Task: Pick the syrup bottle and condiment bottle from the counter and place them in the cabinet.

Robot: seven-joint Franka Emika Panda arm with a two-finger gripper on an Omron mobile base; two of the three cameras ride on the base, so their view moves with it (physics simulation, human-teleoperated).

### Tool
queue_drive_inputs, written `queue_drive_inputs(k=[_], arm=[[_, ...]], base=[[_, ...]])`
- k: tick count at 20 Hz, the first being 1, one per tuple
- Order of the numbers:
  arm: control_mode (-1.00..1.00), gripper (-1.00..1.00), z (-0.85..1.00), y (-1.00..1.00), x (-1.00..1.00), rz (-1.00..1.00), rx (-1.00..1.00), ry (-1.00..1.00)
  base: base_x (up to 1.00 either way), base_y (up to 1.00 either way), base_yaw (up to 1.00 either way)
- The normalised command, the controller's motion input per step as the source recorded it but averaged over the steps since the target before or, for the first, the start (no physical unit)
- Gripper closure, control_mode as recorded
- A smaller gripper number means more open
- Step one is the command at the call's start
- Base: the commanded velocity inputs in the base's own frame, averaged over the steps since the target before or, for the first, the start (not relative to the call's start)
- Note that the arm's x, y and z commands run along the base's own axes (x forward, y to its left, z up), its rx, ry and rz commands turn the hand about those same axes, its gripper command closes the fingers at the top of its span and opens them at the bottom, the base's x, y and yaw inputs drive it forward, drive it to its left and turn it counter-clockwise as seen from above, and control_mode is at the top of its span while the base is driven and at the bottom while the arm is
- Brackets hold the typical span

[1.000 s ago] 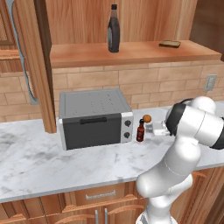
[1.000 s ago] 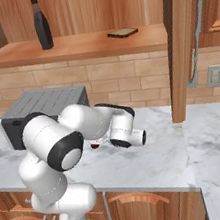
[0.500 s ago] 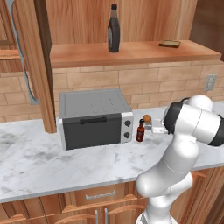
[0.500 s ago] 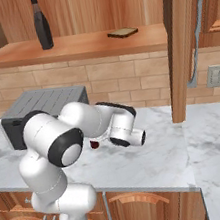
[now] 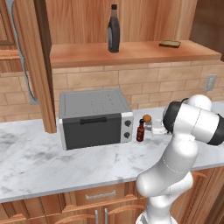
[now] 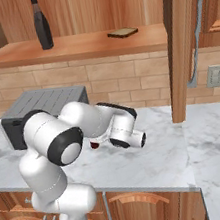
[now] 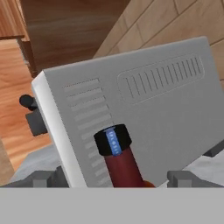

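The syrup bottle (image 5: 113, 29) (image 6: 43, 31), dark with a long neck, stands upright on the cabinet shelf (image 5: 144, 53) (image 6: 80, 43). On the marble counter (image 5: 43, 157), close to the right end of the toaster oven, stands the small dark-red condiment bottle (image 5: 140, 131) with its black cap. My gripper (image 5: 148, 129) reaches in from its right, largely hidden behind my forearm. In the hand view the condiment bottle (image 7: 121, 162) stands between the two spread fingertips (image 7: 47, 179), which do not touch it; the gripper (image 7: 116, 179) is open.
The grey toaster oven (image 5: 94, 116) (image 7: 144, 94) (image 6: 42, 103) sits just beyond the bottle. A small orange ball (image 5: 147, 118) lies behind the bottle. A flat brown item (image 5: 169, 43) (image 6: 122, 32) rests on the shelf's right part. A wooden upright (image 5: 37, 65) (image 6: 182, 44) comes down to the counter.
My arm has shifted a little left toward the condiment bottle. The bottles and the oven have not moved, and the jaws stay wide.
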Motion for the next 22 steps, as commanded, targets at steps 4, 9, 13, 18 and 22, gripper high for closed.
queue_drive_inputs(k=[4,9,13,18,22], arm=[[-1.0,-1.0,0.0,0.02,0.01,0.0,-0.02,0.0],[-1.0,-1.0,0.0,0.16,0.09,0.0,0.0,0.0],[-1.0,-1.0,-0.05,0.17,0.12,0.0,0.0,0.0],[-1.0,-1.0,-0.1,0.01,0.12,0.0,-0.01,0.0],[-1.0,-1.0,-0.05,0.0,0.1,-0.01,-0.01,0.0]], base=[[0.0,0.0,0.0],[0.0,0.0,0.0],[0.0,0.0,0.0],[0.0,0.0,0.0],[0.0,0.0,0.0]])
